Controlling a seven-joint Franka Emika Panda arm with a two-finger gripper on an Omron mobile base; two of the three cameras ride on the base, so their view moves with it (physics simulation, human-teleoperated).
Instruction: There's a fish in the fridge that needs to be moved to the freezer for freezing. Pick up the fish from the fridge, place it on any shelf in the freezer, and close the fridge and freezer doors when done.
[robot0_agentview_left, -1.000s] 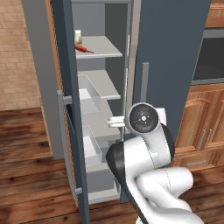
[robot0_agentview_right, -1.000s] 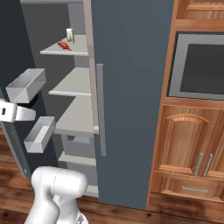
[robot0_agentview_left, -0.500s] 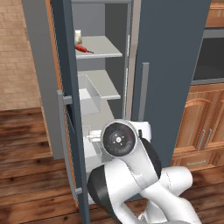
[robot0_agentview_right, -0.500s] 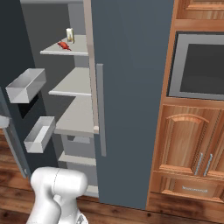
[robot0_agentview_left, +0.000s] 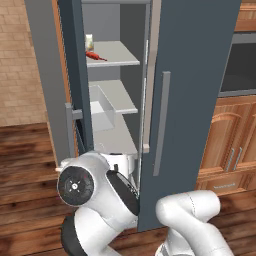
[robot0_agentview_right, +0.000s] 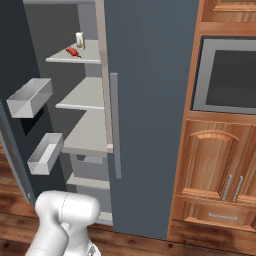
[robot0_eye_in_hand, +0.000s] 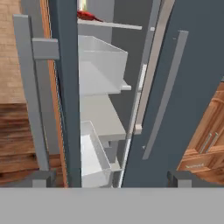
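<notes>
The slate-grey appliance has its left door swung open and its right door shut. The open compartment has light-grey shelves, and clear bins hang on its door, so I take it for the freezer. A small red thing lies on the top shelf beside a pale bottle; I cannot tell whether it is the fish. My gripper is open and empty, low in front of the gap, facing the open door's edge and its bar handle.
The shut door carries a long bar handle. A black built-in oven and wooden cabinets stand to the right. A brick wall and wooden floor lie to the left.
The arm has swung down and to the left, and its big joint now sits low in the left base view. The doors and shelf items have not moved.
</notes>
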